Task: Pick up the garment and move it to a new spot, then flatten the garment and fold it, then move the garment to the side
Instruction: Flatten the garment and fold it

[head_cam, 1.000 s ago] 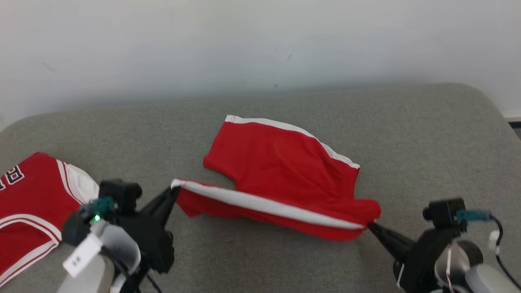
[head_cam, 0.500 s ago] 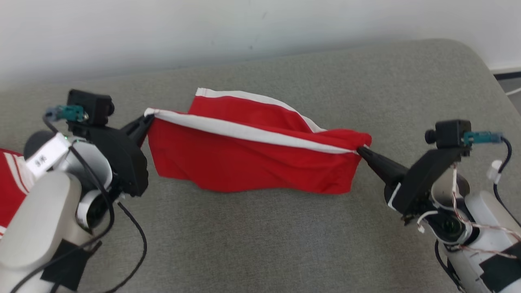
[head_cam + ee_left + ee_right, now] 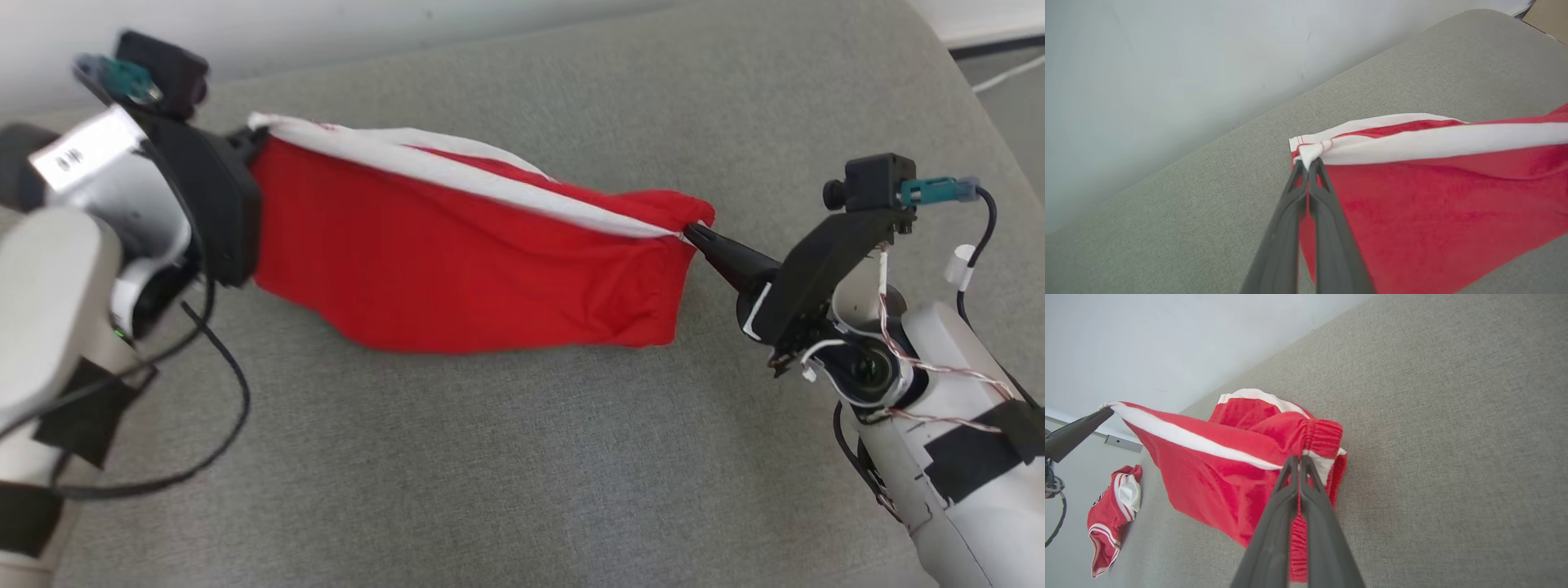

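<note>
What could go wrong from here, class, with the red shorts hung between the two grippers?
1. The left gripper pinches only a white hem corner of the red shorts, and the right gripper only the waistband edge; either may slip.
2. The shorts hang doubled, one leg bunched behind, so they may land creased on the grey cushion.
3. A red jersey lies nearby; the shorts might be set on it.

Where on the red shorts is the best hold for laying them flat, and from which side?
Grip the shorts at both ends of the white stripe, approaching from outside: left end effector on the hem corner, right end effector on the elastic waistband. That edge pulls taut.
</note>
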